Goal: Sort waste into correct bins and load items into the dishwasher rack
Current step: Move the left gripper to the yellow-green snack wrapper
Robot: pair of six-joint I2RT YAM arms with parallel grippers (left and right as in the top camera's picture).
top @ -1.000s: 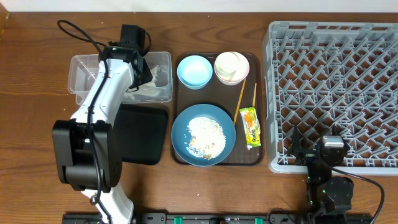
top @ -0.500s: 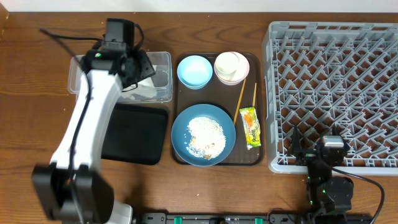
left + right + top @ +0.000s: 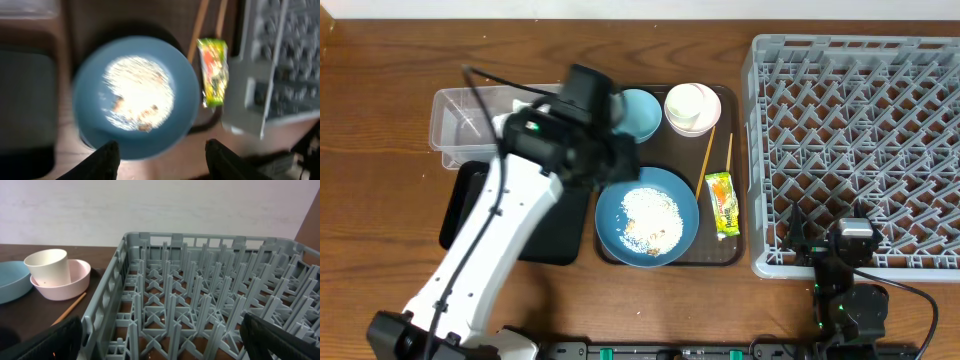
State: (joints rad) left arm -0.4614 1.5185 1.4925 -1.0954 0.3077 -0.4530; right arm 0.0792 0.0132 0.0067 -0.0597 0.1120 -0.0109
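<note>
Jaws of the right gripper [image 3: 160, 330] stand spread wide and empty, low at the near rim of the grey dishwasher rack [image 3: 850, 150], well right of the dark-blue plate [image 3: 648, 216]. The plate lies at the near end of the brown serving tray [image 3: 720, 248], with loose white rice [image 3: 139, 92] heaped at its middle. The overhead view shows the left gripper [image 3: 162, 145] above the plate's far left edge. The blurred left wrist view shows its fingers apart with nothing held. Just right of the plate lies the yellow-green snack wrapper [image 3: 214, 72], its print too smeared to read. The chopsticks [image 3: 706, 160] lie beyond the wrapper. The black tray [image 3: 565, 225] sits just left of the plate, partly under the arm. Beyond the plate stands the light-blue bowl [image 3: 642, 112]. Right of that bowl, the right wrist view shows the white cup [image 3: 47, 266] upright inside the pink bowl [image 3: 70, 282]. Farthest left is the clear tub [image 3: 470, 120].
</note>
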